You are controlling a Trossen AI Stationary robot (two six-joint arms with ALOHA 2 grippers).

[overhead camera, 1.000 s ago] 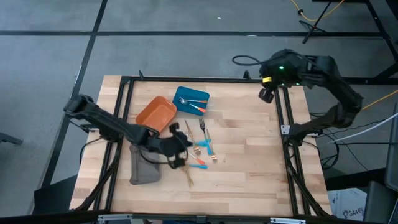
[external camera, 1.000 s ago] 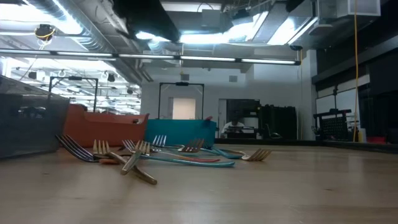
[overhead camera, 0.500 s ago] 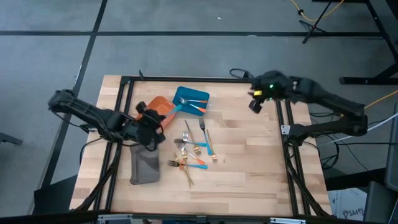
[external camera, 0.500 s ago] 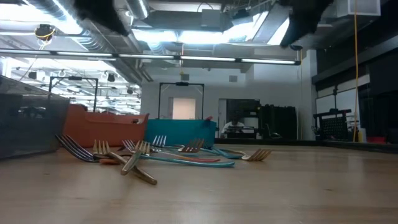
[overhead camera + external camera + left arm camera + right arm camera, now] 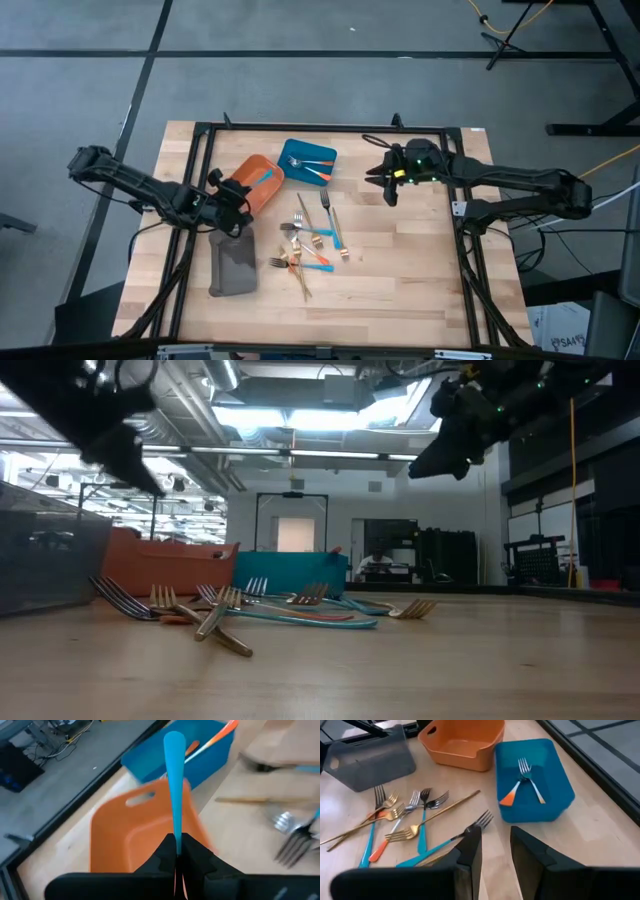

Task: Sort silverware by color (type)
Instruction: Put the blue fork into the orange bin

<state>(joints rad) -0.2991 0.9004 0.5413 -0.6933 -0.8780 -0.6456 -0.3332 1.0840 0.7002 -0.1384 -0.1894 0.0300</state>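
My left gripper (image 5: 240, 195) hangs above the near edge of the orange tray (image 5: 255, 180), shut on a blue-handled piece of silverware (image 5: 173, 780). Its handle points on toward the blue tray (image 5: 308, 163). That tray holds two orange-handled pieces. The other silverware (image 5: 312, 245), with blue, orange and gold handles, lies in a loose pile on the table's middle. My right gripper (image 5: 384, 186) is in the air right of the blue tray, open, with nothing between its fingers (image 5: 470, 850). My left gripper pinches the blue handle (image 5: 176, 832) between its two fingers. The handle's free end (image 5: 174, 742) sticks out well beyond the fingertips, along the fingers. The piece is lifted clear above the orange tray. The fingers hide its other end.
A grey tray (image 5: 232, 268) lies at the near left, beside the pile. Bare wood spreads over the table's right half (image 5: 410, 260). A black frame rail (image 5: 455, 180) runs along the table's right side under my right arm.
My left gripper has left the pile and gone toward the table's left and far edges, carrying the blue-handled piece lifted clear to above the orange tray. My right gripper has come down and moved from the far right corner toward the blue tray, tipping its fingers up from steeply downward.
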